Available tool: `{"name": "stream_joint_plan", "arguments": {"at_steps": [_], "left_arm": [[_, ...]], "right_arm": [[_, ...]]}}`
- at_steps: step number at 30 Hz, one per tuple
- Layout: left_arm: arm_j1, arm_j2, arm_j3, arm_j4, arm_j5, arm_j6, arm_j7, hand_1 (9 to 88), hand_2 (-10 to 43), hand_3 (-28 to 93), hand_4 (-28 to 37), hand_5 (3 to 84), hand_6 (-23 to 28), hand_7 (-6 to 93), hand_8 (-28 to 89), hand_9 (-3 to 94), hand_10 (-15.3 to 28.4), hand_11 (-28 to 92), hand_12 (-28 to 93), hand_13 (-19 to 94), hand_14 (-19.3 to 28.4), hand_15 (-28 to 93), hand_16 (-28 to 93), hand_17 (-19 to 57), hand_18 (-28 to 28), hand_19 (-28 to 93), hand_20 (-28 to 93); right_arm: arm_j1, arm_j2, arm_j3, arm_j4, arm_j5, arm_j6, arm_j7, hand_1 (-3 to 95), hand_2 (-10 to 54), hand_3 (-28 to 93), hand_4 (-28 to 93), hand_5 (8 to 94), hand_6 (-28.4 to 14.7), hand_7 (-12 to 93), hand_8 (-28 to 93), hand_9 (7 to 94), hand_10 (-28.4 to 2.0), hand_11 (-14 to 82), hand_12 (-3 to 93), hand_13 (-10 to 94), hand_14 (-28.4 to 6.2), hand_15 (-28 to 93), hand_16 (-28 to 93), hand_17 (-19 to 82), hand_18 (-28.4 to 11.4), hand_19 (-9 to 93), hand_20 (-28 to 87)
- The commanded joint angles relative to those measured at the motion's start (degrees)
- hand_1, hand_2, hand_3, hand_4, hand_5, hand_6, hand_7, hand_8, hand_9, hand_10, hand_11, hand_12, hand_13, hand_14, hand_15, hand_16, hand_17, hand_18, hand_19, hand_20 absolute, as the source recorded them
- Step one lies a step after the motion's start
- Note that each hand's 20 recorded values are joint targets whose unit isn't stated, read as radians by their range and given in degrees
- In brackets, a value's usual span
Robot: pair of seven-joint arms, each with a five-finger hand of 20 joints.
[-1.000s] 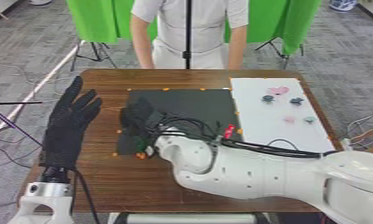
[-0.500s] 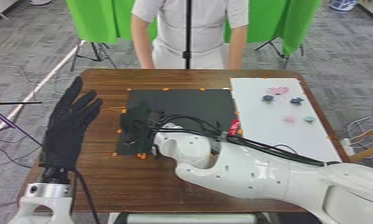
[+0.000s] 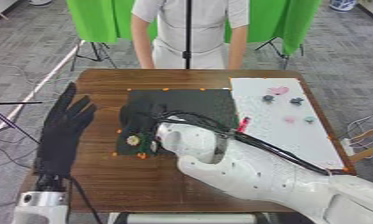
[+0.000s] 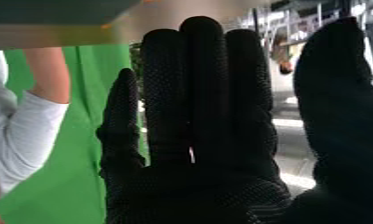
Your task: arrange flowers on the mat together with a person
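I record my right hand (image 3: 140,119) over the mat (image 3: 196,100), near a cream flower (image 3: 134,140), fingers straight; left hand (image 3: 62,132) beside it, fingers apart

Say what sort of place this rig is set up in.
Probably an indoor robotics lab or data-collection area: a green cloth backdrop hangs behind the wooden table, orange markers line the black mat, and gray carpet covers the floor.

1 pale flower (image 3: 133,140) now shows over mat (image 3: 191,98) nr R hand (image 3: 140,120); L hand (image 3: 62,132) barely moved.
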Motion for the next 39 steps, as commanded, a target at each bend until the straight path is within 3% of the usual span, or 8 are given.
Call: {"name": "stream_joint_plan", "arguments": {"at_steps": [1, 3, 6, 11, 13, 19, 27, 39], "left_arm": [[4.79, -1.72, -1.42, 0.73, -1.33, 1.22, 0.71, 20.7, 4.1, 76, -28.3, 22.8, -1.4, 10.3, -9, 26.4, 12.2, 7, 13, 20, 17.5, 16, 1, -12.1, 23.1, 42, 5], [5.44, -2.47, -1.72, 0.63, -0.68, 0.72, 0.72, 20.4, 4.1, 76, -28.3, 22.8, -1.5, 10.3, -9, 26.4, 12.2, 7, 13, 20, 17.5, 16, 1, -12.1, 23.0, 42, 5], [6.41, -2.65, -1.74, 0.35, -0.76, 1.20, 1.51, 19.9, 4.0, 76, -28.3, 22.8, -1.8, 10.5, -9, 26.3, 12.2, 7, 13, 20, 17.5, 16, 1, -12.2, 23.0, 41, 5], [6.12, -3.10, -1.32, 1.42, -1.05, 1.29, 1.37, 19.4, 4.0, 76, -28.3, 23.0, -2.2, 10.5, -9, 26.4, 12.2, 7, 13, 20, 17.5, 16, 1, -12.4, 22.9, 41, 5], [5.65, -3.12, -0.21, 2.09, -1.77, 2.32, 1.48, 19.2, 4.0, 76, -28.3, 23.0, -2.6, 10.4, -9, 26.3, 11.8, 7, 13, 20, 17.4, 15, 1, -12.4, 22.8, 40, 5], [4.90, -5.55, 0.70, 3.23, -0.97, -0.12, -1.02, 19.1, 4.1, 76, -28.3, 22.4, -3.6, 10.2, -9, 25.3, 11.1, 6, 13, 20, 17.3, 15, 1, -12.6, 22.7, 39, 5], [3.35, -6.53, 3.84, 5.47, -1.19, -1.32, -2.05, 18.8, 4.0, 76, -28.3, 22.7, -3.6, 10.5, -9, 25.9, 11.4, 6, 14, 20, 17.2, 15, 1, -12.5, 22.5, 39, 5], [3.69, -7.94, 5.04, 6.23, -0.78, -2.08, -2.44, 18.6, 3.9, 77, -28.3, 23.1, -3.2, 11.1, -10, 26.4, 11.7, 7, 14, 21, 17.2, 16, 1, -12.3, 22.6, 40, 6]], "right_arm": [[-8.47, 5.63, 20.20, -12.74, 20.94, -7.63, 1.43, 33.7, -7.5, 62, -28, 58.0, 5.2, 21, -15, 63.1, -10.1, 24.6, 16.7, 53, -10.3, 54, 15, 10, -19.3, 54, 37], [-14.48, 6.47, 29.72, -16.45, 31.94, -11.14, 2.18, 27.5, -1.0, 62, -27, 53.6, 3.3, 19, -14, 57.5, -12.0, 20.0, 16.3, 49, -12.7, 47, 15, 9, -20.2, 48, 31], [-21.25, 9.52, 38.38, -20.72, 44.50, -6.75, 3.06, 21.8, 6.0, 63, -25, 48.8, 1.3, 15, -12, 48.7, -13.8, 12.6, 15.3, 44, -16.3, 40, 15, 7, -23.4, 43, 27], [-33.89, 13.83, 51.63, -24.53, 58.68, -5.40, -3.46, 18.5, 10.3, 63, -25, 39.3, 0.9, 10, -9, 41.7, -15.0, 7.5, 16.7, 36, -19.4, 27, 19, 4, -24.2, 37, 21], [-38.35, 15.84, 54.03, -25.72, 60.66, -2.09, -6.65, 18.3, 11.4, 62, -25, 36.3, 1.1, 9, -8, 37.8, -15.2, 5.8, 17.2, 32, -19.8, 21, 21, 4, -23.7, 35, 19], [-51.14, 15.47, 62.17, -27.62, 64.54, -2.02, -7.15, 17.3, 12.5, 62, -26, 30.3, 2.3, 8, -8, 34.8, -14.4, 3.1, 18.3, 29, -19.6, 9, 28, 4, -22.7, 30, 18], [-64.68, 17.07, 63.62, -26.00, 65.67, 2.47, -18.87, 17.2, 12.6, 60, -27, 27.9, 4.0, 8, -8, 33.2, -10.6, 2.6, 18.6, 28, -19.0, 7, 30, 4, -22.0, 30, 19], [-68.65, 14.04, 65.86, -26.33, 62.75, 2.63, -19.28, 16.1, 12.4, 63, -28, 29.7, 4.6, 11, -10, 35.5, -10.9, 3.4, 18.6, 29, -18.6, 7, 33, 4, -21.0, 29, 20]]}}
